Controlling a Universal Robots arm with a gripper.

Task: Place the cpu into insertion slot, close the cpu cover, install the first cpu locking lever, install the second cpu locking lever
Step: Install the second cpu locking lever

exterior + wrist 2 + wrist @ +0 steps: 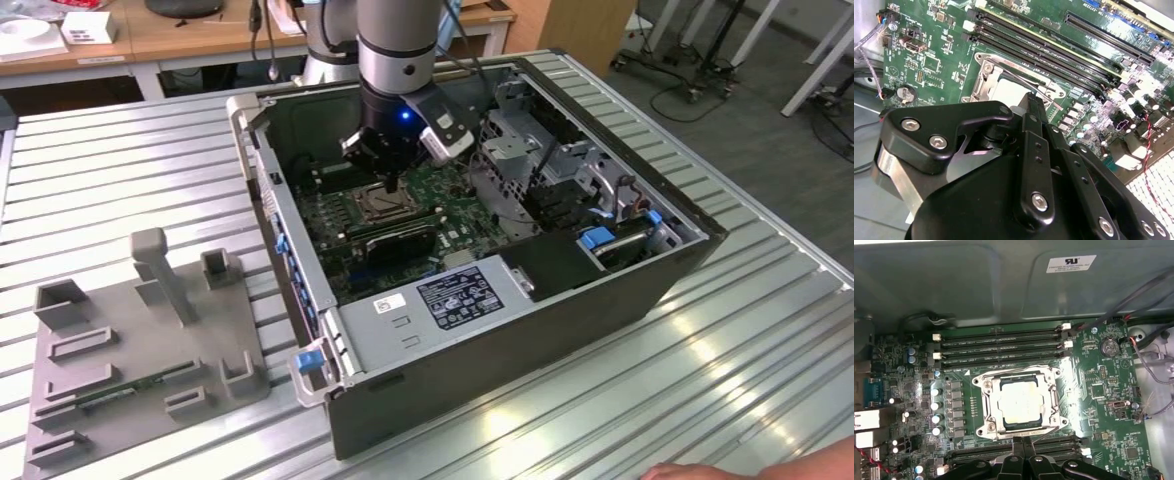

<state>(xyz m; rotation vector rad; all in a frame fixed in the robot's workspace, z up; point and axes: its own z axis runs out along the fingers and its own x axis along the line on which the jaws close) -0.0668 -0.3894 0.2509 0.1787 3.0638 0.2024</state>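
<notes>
The cpu, a dull silver square, lies flat in the insertion slot on the green board. The silver cpu cover is down around it, framing its top. My gripper hovers at one edge of the slot, its black fingers pressed together and shut with nothing seen between them. In the second wrist view the gripper tips stand over the cpu beside a thin metal lever crossing the slot; whether it is latched I cannot tell. In the exterior view the gripper reaches down into the open case over the insertion slot.
Long black memory slots flank the socket. A grey drive cage and a power supply crowd the case. A grey fixture tray lies at the exterior view's left. A person's hand rests at the table's near edge.
</notes>
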